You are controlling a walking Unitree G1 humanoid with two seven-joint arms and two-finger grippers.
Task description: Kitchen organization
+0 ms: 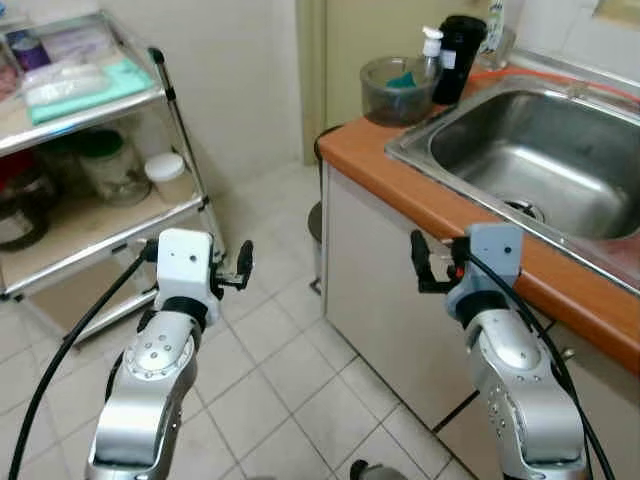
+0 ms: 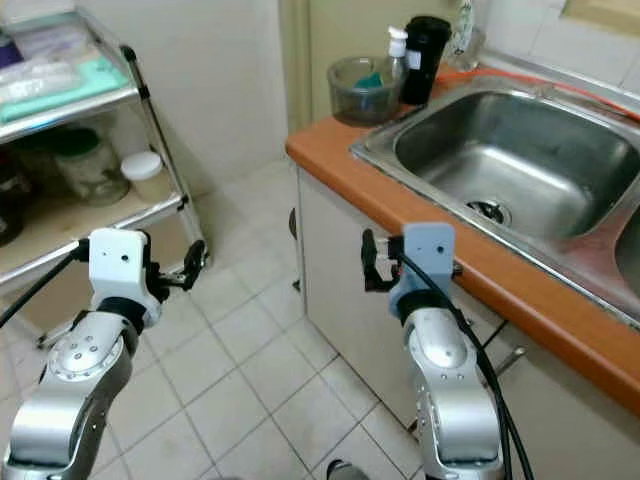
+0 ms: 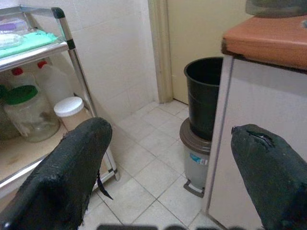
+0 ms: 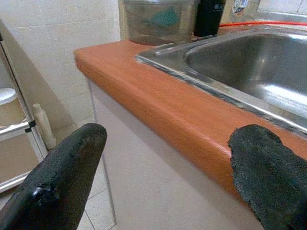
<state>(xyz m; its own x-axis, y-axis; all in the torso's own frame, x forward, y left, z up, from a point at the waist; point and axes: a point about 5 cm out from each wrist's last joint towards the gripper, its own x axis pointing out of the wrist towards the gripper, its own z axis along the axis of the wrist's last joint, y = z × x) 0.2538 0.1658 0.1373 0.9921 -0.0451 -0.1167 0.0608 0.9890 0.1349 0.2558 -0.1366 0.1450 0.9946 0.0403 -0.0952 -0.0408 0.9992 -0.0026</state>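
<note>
Where the orange laminate countertop (image 1: 372,160) meets its corner, a round smoky-grey plastic tub (image 1: 398,90) stands holding something teal, with a white pump bottle (image 1: 431,48) and a tall black cylindrical container (image 1: 459,58) touching or just beside it, all upright. Alongside them, sunk in the counter, is a stainless steel sink basin (image 1: 545,160) — its long axis runs along the counter away from the corner; its drain is visible.

Left side: a metal-framed shelving rack (image 1: 170,110). Top shelf — a teal cloth (image 1: 95,90) and clear plastic packets. Middle shelf — a clear glass jar with green lid (image 3: 26,112), contents unclear, and a squat white-lidded tub (image 1: 167,177) just beside it.

Floor, by the cabinet's end: a black cylindrical bin (image 3: 205,103) stacked on a grey pedal bin with brown lid (image 3: 196,158).

The left gripper (image 1: 243,268) hovers over pale floor tiles (image 1: 285,360) near the rack, fingers spread apart, holding nothing. The right gripper (image 1: 418,262) hangs before the cabinet front just under the counter edge, likewise spread and empty.
</note>
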